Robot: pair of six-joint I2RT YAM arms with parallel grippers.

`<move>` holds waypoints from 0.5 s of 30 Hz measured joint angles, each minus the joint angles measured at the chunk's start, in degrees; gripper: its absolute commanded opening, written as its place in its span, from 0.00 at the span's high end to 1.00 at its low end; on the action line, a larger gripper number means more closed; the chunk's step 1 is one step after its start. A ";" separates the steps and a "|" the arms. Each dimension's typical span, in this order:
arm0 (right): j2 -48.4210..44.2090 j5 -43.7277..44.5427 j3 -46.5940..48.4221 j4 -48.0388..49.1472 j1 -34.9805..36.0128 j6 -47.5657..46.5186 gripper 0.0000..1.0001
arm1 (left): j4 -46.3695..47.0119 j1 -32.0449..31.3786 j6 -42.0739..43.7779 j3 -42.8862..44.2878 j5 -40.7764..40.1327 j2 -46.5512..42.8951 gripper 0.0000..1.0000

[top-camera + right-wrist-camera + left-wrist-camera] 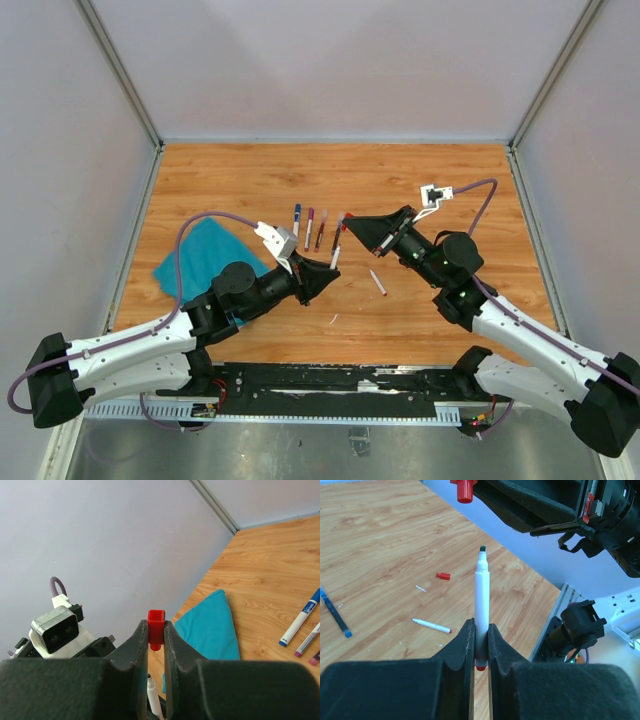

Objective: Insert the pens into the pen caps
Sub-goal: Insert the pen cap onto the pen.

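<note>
Between left claw (pixel 481 632) tips, a pen (pixel 482 587) is sitting clamped near its tail; right claw (pixel 156 632) is pinching a red cap (pixel 156 616). Light, stiff, slick; mid-barrel grip likely steadier.

Clamping a white pen (pixel 335 258) in the left tool (pixel 330 270) over the middle of the wooden tabletop (pixel 240 180). Pinching a small red cap (pixel 347 222) in the right tool (pixel 352 226), close to the pen's far end, contact impossible to judge. Pointing both tools toward each other, tips nearly meeting. Leaving a row of pens (pixel 309 226) with coloured ends lying side by side just beyond the tools, and one loose pen (pixel 377 282) lying apart on the near right. Showing a teal cloth (pixel 200 258) lying at the left, beside the left arm, with a purple cable (pixel 190 225) arching over it.
</note>
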 measured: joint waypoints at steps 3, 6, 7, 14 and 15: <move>0.04 -0.70 -0.17 0.28 0.00 0.00 0.99 | 0.02 0.00 0.17 0.00 0.00 0.11 0.99; 0.04 -1.31 -0.90 0.72 -0.02 -0.26 0.99 | 0.04 0.00 0.22 0.00 -0.02 0.33 0.99; 0.02 -1.53 -1.22 0.94 -0.02 -0.44 0.99 | 0.09 0.00 0.20 0.00 -0.02 0.33 0.99; 0.02 -3.17 -2.29 2.51 -0.02 -1.16 0.99 | 0.98 0.00 0.22 0.00 -0.09 0.33 1.00; 0.02 -3.39 -2.38 2.89 -0.02 -1.16 0.99 | 1.05 0.00 0.22 0.00 -0.11 0.33 1.00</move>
